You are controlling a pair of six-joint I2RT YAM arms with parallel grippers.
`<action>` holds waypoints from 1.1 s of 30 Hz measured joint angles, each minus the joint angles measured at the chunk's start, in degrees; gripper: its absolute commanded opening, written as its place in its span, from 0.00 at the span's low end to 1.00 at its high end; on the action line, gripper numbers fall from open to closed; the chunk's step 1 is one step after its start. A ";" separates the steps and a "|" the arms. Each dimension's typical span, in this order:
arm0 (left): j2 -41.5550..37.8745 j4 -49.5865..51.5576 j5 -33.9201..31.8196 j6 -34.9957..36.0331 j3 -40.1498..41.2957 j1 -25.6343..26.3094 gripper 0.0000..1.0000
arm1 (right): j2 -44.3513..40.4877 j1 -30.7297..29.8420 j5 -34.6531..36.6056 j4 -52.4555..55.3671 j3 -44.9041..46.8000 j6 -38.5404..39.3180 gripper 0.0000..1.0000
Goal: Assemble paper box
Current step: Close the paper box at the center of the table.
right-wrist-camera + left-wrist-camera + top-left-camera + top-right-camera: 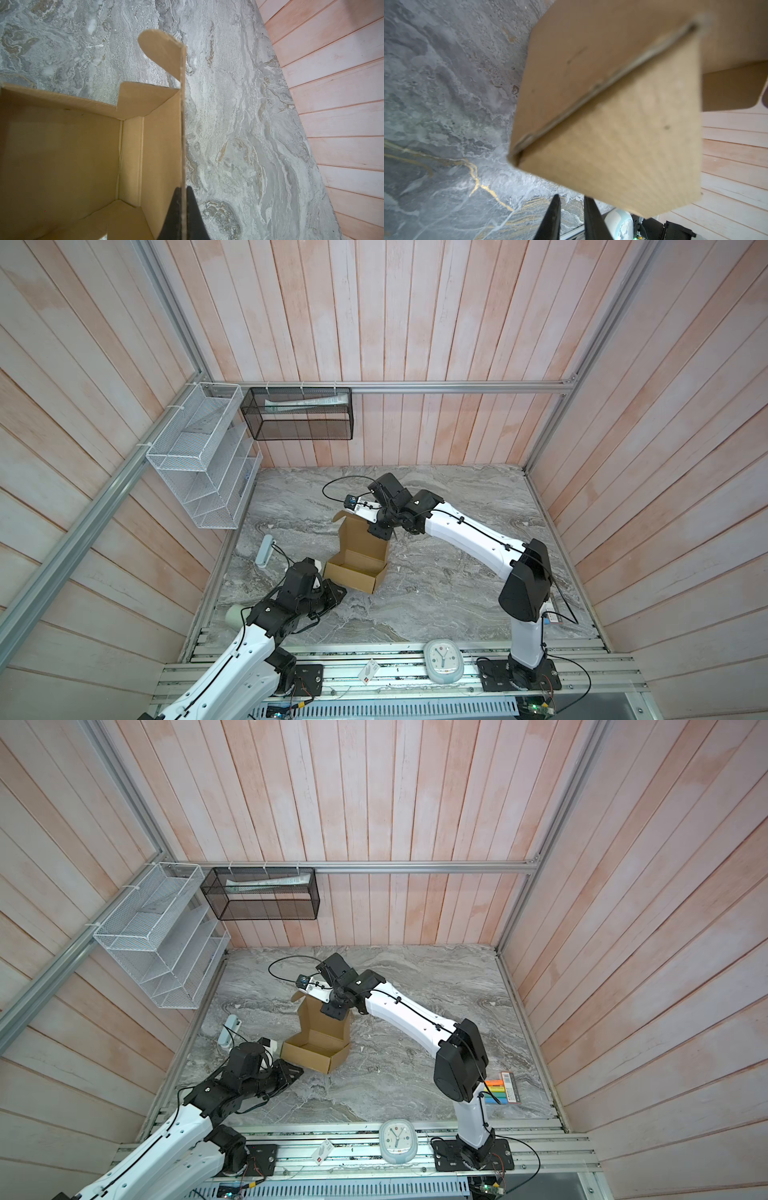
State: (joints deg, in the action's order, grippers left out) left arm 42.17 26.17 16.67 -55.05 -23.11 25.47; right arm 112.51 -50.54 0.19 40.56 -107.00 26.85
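Box location: the paper box (pixel 357 562) sits base-down on the marble surface (pixel 436 593), between the two arms and somewhat toward the left arm's side.
Done so far: the tray is formed. In both top views its low walls stand up around a flat floor, and the right wrist view shows the inside empty with the corner panels folded in against the walls.
Lid: not closed. It stands upright from the far wall, and a rounded ear (pixel 160 54) at its end is bent toward the box's inner side.
Right claw (pixel 182 190): pinched tight on the free edge of the raised lid, with the cardboard sandwiched edge-on between its fingers.
Left claw (pixel 572 198): low beside the box's near corner, its fingers only narrowly parted with nothing between them. The view is blurred, so I cannot tell whether it touches the wall.
Left to do: by my judgement, swing the lid down over the tray, turn the ears inward, and tuck them and the front flap inside the walls.
Progress: well past halfway, I judge, since the base appears to need no more folding and only the closing remains.
Next move calls for: probably the left claw bracing the tray while the right brings the lid over.
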 measured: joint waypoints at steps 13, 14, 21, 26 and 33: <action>0.48 -8.24 -0.90 -5.11 4.66 0.90 0.22 | 0.11 -1.77 0.02 0.57 -1.38 -0.11 0.06; 0.81 -9.03 -1.03 -5.40 4.83 1.05 0.22 | 0.11 -1.95 0.02 0.63 -1.44 -0.22 0.06; 3.76 -14.16 -2.16 -6.97 5.86 2.08 0.21 | 0.11 -2.99 0.15 1.18 -1.70 -0.52 0.07; 6.34 -18.01 -3.08 -7.78 6.58 3.10 0.21 | 0.17 -3.43 0.02 1.60 -1.81 -1.36 0.10; 9.07 -22.60 -4.68 -8.48 7.30 3.58 0.21 | 0.22 -3.69 -1.40 2.23 -1.81 -2.62 0.16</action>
State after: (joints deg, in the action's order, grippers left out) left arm 51.24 3.57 11.99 -63.53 -15.81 29.06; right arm 112.73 -54.24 -1.21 42.78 -108.81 24.23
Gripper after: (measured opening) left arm 0.215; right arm 0.148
